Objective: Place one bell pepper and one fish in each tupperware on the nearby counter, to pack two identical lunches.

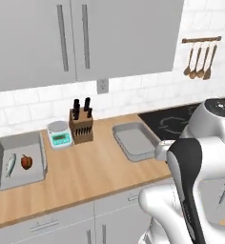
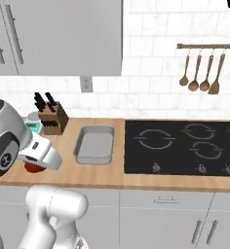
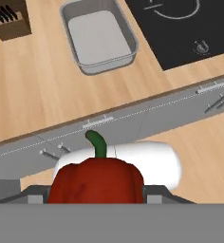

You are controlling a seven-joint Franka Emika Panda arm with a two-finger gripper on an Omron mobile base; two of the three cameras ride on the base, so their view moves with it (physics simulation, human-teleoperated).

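Red fills the bottom of our hand view: a red bell pepper (image 3: 97, 182) with its green stem pointing up sits right at the gripper (image 3: 96, 197), and we read the jaws as clamped on either side of it. The fingertips themselves are mostly hidden behind the fruit, so we take that grip as likely rather than certain. In the right base view a sliver of the same red shows under the wrist (image 2: 35, 168).

Now the relation that matters. We are hanging out over the front edge of the counter (image 3: 42, 95), above the grey drawers, and the empty tupperware (image 3: 98, 38) lies ahead of the claw, further in over the wood and just beside the black stovetop (image 3: 180, 28). Its long axis runs away from us, towards the backsplash.

Over on the far left of the counter sits the other tupperware (image 1: 19, 164), and that one already holds a fish (image 1: 10, 165) and a second pepper (image 1: 26, 162), lying side by side.

So we judge the next carry goes forward and slightly down into the empty tub by the stove, with its near rim the thing to clear.
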